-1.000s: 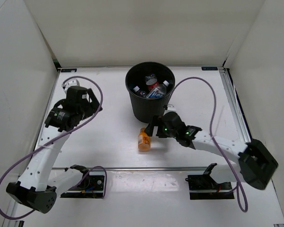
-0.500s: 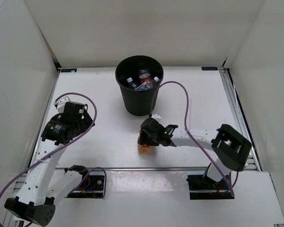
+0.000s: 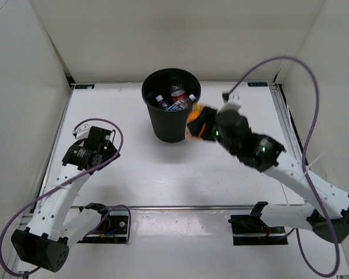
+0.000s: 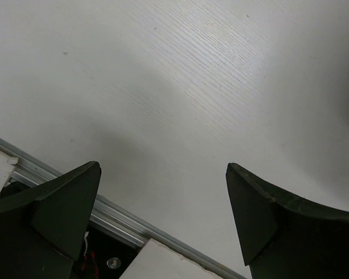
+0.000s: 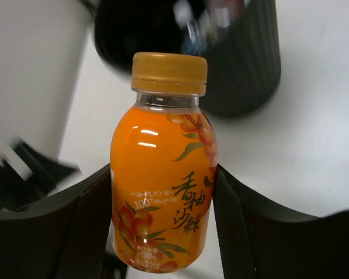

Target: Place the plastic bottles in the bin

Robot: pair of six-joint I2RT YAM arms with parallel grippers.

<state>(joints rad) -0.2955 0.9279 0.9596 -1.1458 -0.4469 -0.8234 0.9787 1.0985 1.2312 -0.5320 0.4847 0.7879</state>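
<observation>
Right hand (image 3: 205, 128) is clamping the orange bottle (image 3: 193, 121) by its sides, holding it raised just beside the bin (image 3: 166, 132), at the bin's 3 o'clock. Other bottles (image 3: 175, 100) are lying inside. Step in hand looks like carrying this one over. Next move is calling for a shift toward 9 o'clock above the rim, then opening. Left hand (image 3: 93, 150) is hanging wide open, empty, at the table's (image 3: 134, 174) 8 o'clock.

Orange bottle (image 5: 163, 174) aloft beside upright black bin (image 3: 166, 127), clear bottles (image 3: 177, 99) inside
</observation>
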